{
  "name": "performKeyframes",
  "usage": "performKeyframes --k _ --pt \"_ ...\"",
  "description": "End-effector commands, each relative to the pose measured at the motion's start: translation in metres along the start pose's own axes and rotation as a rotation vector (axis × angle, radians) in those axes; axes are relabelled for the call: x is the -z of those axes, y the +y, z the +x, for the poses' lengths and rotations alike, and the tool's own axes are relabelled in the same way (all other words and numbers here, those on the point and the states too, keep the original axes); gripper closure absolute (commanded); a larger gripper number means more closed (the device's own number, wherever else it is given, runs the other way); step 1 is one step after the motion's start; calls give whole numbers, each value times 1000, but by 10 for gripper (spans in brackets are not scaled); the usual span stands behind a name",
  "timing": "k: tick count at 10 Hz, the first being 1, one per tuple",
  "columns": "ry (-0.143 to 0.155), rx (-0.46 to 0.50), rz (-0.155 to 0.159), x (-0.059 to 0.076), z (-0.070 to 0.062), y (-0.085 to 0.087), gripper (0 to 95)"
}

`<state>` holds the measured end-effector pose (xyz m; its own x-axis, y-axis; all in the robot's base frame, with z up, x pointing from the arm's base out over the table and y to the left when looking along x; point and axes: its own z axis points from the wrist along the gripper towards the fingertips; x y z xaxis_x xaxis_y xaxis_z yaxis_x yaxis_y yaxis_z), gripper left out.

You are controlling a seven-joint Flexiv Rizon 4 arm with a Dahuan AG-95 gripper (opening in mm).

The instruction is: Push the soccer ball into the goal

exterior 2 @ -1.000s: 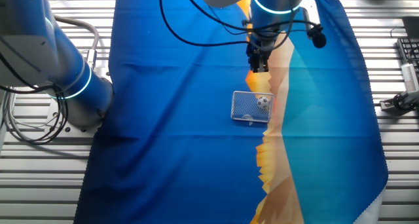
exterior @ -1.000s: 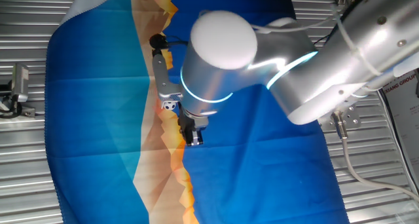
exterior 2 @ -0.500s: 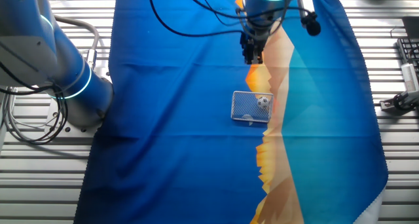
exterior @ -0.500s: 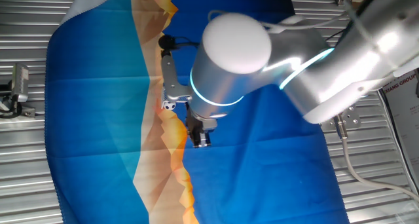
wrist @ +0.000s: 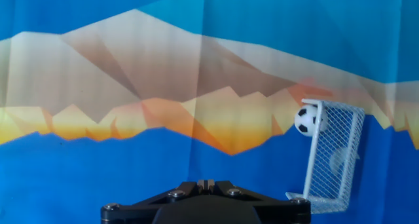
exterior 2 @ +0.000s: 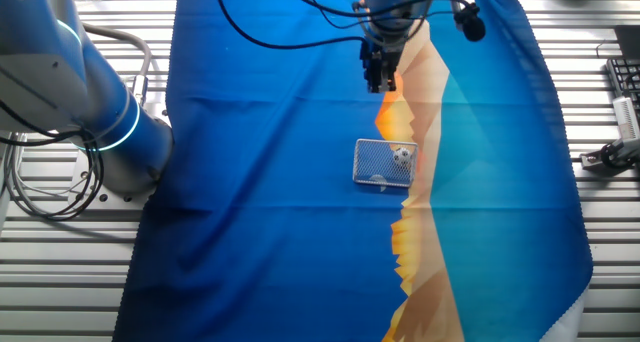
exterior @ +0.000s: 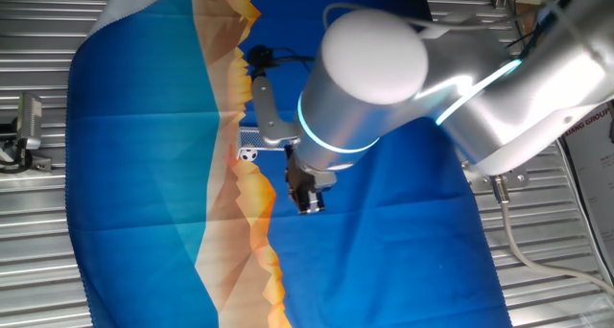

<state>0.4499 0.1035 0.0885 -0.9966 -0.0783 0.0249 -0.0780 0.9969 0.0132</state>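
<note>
The soccer ball (exterior 2: 402, 155) rests in the mouth of the goal (exterior 2: 378, 165), against one post. In the hand view the ball (wrist: 305, 120) touches the far end of the goal's (wrist: 335, 155) white front frame, with the netting behind it. In the one fixed view the ball (exterior: 247, 154) shows just left of the arm, and the goal (exterior: 246, 137) is mostly hidden behind it. My gripper (exterior 2: 380, 80) is shut and empty, hovering over the blue cloth about one goal-width from the goal. Its closed fingertips (wrist: 201, 183) show at the bottom of the hand view.
A blue cloth (exterior 2: 270, 182) with an orange mountain print covers the slatted metal table (exterior 2: 60, 272). A second arm's base (exterior 2: 110, 122) stands at the left edge. A black cable (exterior 2: 290, 32) hangs over the cloth near the gripper. Small hardware (exterior 2: 612, 152) lies at the right edge.
The gripper has moved away from the goal, further over the blue part of the cloth. The ball and goal have not moved.
</note>
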Motion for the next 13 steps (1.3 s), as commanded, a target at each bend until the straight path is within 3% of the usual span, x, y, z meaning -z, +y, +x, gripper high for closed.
performKeyframes --k 1,13 --pt "0 -4 0 -1 -1 1 950" --pt "9 4 -2 -1 0 0 950"
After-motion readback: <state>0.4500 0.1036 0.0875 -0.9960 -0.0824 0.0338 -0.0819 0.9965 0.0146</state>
